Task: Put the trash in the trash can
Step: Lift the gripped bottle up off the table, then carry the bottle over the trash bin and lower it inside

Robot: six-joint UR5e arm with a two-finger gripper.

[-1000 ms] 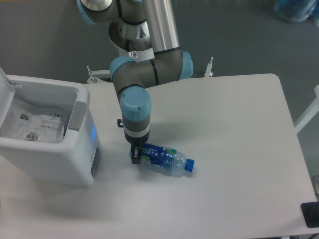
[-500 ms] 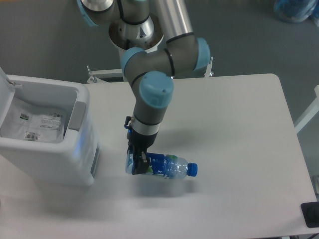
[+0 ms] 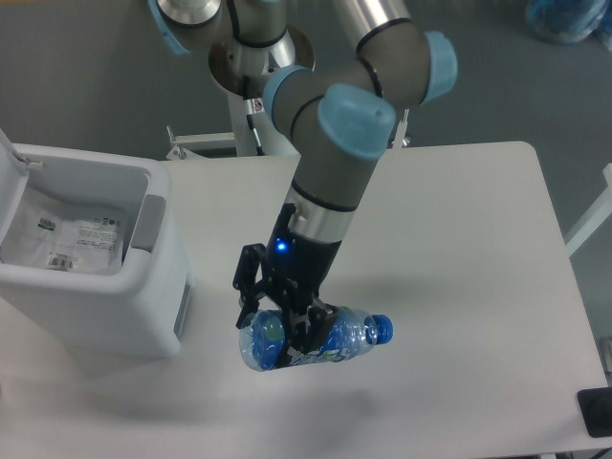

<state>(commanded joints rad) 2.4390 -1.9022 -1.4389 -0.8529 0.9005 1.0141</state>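
Blue-capped bottle (image 3: 311, 337) is now hanging in the air above the table, lifted up from where it was lying. The gripper (image 3: 277, 330) is squeezing it tight. The pouch (image 3: 72, 234) is lying in the trash can (image 3: 115, 296) already, so the bottle probably goes there next.

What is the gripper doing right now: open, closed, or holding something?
Gripper: closed on the small clear bottle with the blue cap, held on its side, lifted above the table.
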